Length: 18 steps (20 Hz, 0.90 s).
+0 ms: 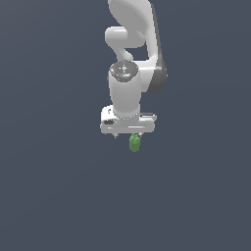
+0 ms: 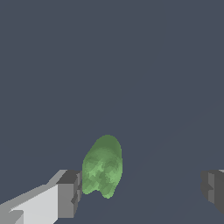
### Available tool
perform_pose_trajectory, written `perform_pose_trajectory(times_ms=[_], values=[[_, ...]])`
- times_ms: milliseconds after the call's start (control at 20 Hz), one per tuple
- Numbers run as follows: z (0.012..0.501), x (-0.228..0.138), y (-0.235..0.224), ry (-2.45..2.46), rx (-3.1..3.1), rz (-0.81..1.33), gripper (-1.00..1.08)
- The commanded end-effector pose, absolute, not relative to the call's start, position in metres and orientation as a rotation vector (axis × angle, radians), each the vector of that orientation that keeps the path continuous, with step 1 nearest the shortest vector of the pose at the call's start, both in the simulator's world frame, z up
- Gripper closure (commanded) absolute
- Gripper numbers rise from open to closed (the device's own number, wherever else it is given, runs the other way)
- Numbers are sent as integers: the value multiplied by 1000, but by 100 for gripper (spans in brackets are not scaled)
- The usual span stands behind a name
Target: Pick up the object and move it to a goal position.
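Claw [image 2: 140, 192] stands wide open around the object [image 2: 102, 168], and the wrist view shows the fit is lopsided: one finger [image 2: 69, 193] sits just beside the lumpy green object, perhaps touching it, while the other finger [image 2: 213, 187] is well apart from it. In the exterior view the object [image 1: 134, 142] shows just under the claw [image 1: 128, 135], on the plain grey table [image 1: 59, 196]; no edge or corner of the table is in view, so I cannot place it by those. The step in hand looks like the grasp. To do it well, I would centre the claw over the object first, so the closing fingers meet it together rather than shoving it sideways. Then close gently, check the hold, and only then lift. No goal marker is visible.
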<state>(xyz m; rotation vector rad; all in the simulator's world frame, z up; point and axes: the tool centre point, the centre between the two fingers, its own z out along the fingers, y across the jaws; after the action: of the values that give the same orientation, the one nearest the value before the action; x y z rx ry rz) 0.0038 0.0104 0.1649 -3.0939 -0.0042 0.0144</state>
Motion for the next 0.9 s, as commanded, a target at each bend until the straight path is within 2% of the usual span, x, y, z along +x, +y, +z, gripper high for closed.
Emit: perform_pose_trajectory(times_ms=[0, 850], values=[[165, 4, 10, -4, -3094, 14, -92], [163, 3, -7, -58, -3128, 26, -92]])
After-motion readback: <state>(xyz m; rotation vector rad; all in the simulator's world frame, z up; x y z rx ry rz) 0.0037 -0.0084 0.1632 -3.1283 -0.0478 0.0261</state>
